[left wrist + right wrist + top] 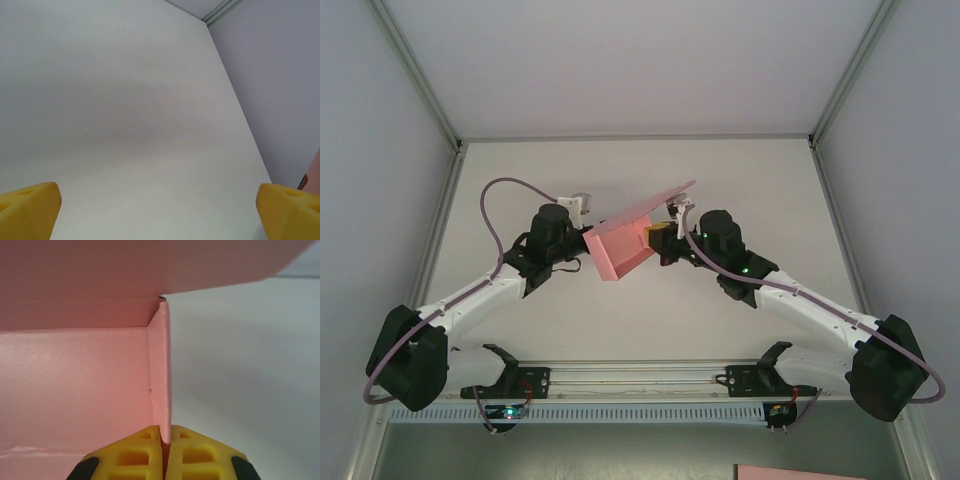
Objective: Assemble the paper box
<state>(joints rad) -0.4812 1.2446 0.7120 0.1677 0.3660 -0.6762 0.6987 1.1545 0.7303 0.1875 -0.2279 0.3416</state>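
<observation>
The matte white table, walled on 3 sides, carries a metal rail along its near edge.

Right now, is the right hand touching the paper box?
Touching. In the right wrist view, the right hand is shut on the edge of an upright wall of the paper box, pinching it from both sides.

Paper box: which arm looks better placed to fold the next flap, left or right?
Left, probably. The right hand is shut on a wall of the paper box, steadying it, while the left hand is open, holding nothing, beside the box.
</observation>
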